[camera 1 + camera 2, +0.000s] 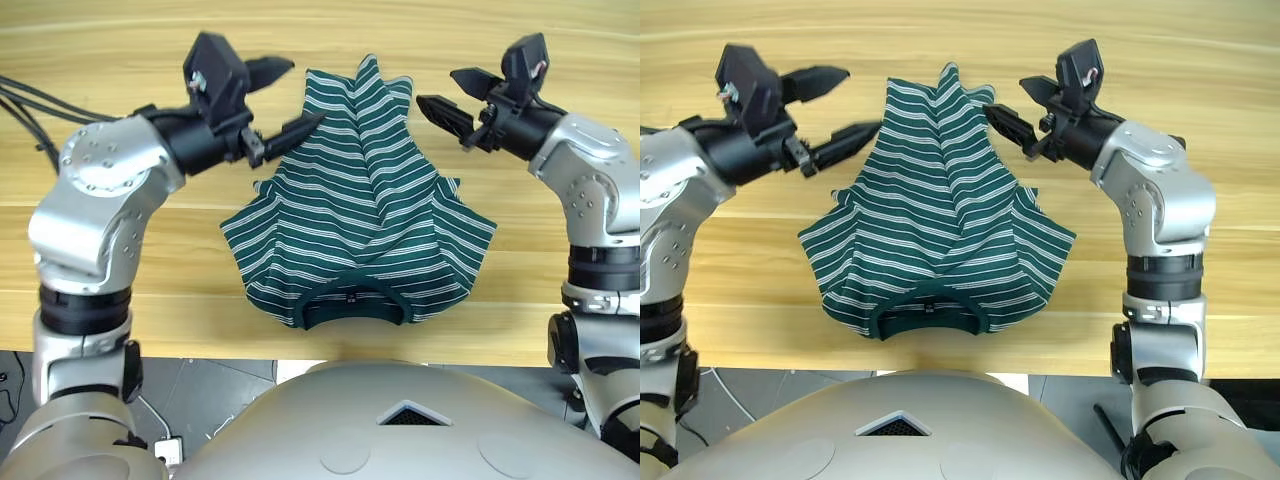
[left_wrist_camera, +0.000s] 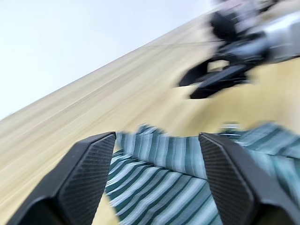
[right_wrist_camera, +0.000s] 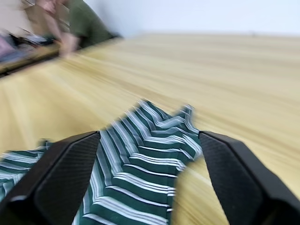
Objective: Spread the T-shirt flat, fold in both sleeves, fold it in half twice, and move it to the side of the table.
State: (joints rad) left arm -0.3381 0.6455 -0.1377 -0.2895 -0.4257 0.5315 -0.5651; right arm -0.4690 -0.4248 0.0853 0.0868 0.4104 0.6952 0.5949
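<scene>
The left pincer (image 1: 303, 95) and right pincer (image 1: 438, 87) hang wide open, flanking the bunched far hem of the striped T-shirt (image 1: 360, 225), probably poised to tug it flat on the surface (image 1: 140, 270).

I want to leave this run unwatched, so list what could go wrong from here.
1. The T-shirt lies bunched in raised folds, its far end drawn narrow between the open left gripper and right gripper. A pinch there may catch several layers, so it might not spread flat.
2. Its collar sits near the front edge of the table. A pull toward the robot could drag cloth over that edge.
</scene>
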